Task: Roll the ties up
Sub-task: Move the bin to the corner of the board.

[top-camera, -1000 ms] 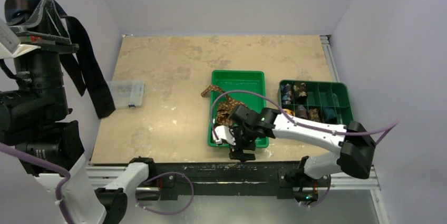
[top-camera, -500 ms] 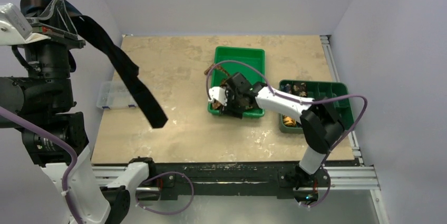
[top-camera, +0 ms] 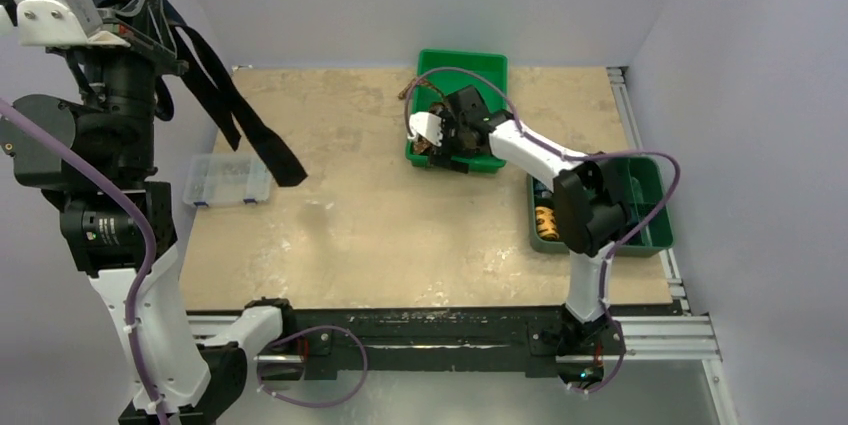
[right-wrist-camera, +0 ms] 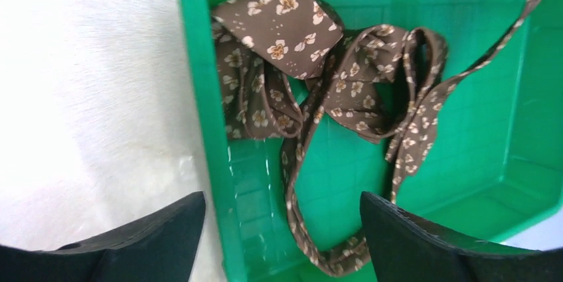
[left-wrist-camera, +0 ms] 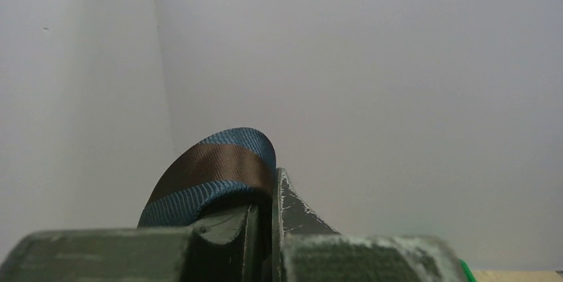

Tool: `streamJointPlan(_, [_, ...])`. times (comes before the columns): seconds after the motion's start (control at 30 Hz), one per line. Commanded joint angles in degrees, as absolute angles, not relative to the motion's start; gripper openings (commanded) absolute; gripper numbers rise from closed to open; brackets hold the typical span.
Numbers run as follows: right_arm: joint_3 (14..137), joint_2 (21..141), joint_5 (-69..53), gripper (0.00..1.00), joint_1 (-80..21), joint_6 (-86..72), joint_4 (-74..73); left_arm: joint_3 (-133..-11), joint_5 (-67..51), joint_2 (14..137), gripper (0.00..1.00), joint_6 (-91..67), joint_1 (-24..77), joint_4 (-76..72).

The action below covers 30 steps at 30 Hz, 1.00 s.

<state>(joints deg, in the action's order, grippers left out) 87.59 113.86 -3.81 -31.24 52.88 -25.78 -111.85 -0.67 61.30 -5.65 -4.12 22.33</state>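
Organiser [top-camera: 640, 237], near right: one rolled coil [top-camera: 545, 223] showing; other cells hidden by the right arm.
Clear box [top-camera: 225, 180], left: well apart from both ties.
Left gripper [left-wrist-camera: 272, 192], raised high at left: fingers pressed together, pinching the dark tie [top-camera: 235, 115], hanging unrolled.
Right gripper [right-wrist-camera: 282, 229], far centre: fingers spread, empty, above the green tray [right-wrist-camera: 199, 109].
Brown tie [right-wrist-camera: 319, 76]: loose tangle inside the tray, not yet rolled.
Progress: judged partway; two ties to roll.
Obstruction: purple cable [top-camera: 470, 77] looped over the tray.

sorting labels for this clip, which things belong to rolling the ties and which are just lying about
Job: dark tie hanging from left gripper; brown flowered tie in green tray; rolled ties in divided organizer.
Lying about: clear plastic box, far left.
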Motion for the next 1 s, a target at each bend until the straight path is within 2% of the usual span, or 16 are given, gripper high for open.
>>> streamJointPlan(0.0, [90.1, 99.5, -10.8, 0.87, -31.9, 50.2, -36.9, -109.9, -5.1, 59.8, 0.0, -7.9, -4.6, 21.5])
streamJointPlan(0.1, [83.3, 88.7, -11.9, 0.85, -31.6, 50.3, -48.9, -108.2, -7.2, 58.8, 0.0, -8.6, -4.6, 21.5])
streamJointPlan(0.27, [70.0, 74.7, -3.8, 0.77, -30.4, 49.7, -66.9, -105.5, -9.1, 57.9, 0.0, -11.7, -4.6, 20.5])
streamJointPlan(0.43, [60.4, 66.7, 7.1, 0.75, -29.2, 43.1, -74.1, -103.1, -10.5, 57.0, 0.0, -14.3, -4.6, 19.2])
streamJointPlan(0.57, [55.0, 63.6, 15.5, 0.69, -29.0, 37.2, -77.7, -102.6, -10.7, 56.7, 0.0, -14.8, -4.6, 18.9])
streamJointPlan(0.7, [52.1, 63.7, 22.6, 0.54, -29.0, 30.3, -78.7, -102.1, -11.2, 56.5, 0.0, -14.9, -4.6, 18.5])
streamJointPlan(0.77, [49.6, 64.0, 25.1, 0.39, -29.1, 28.7, -78.7, -101.9, -11.2, 56.5, 0.0, -14.7, -4.6, 18.1])
streamJointPlan(0.87, [42.0, 63.7, 27.7, 0.24, -29.0, 27.0, -78.7, -102.0, -10.9, 56.5, 0.0, -14.1, -4.6, 18.0])
streamJointPlan(0.97, [31.9, 62.2, 29.2, 0.23, -29.0, 28.1, -78.3, -102.1, -10.7, 56.4, 0.0, -13.1, -4.5, 17.5])
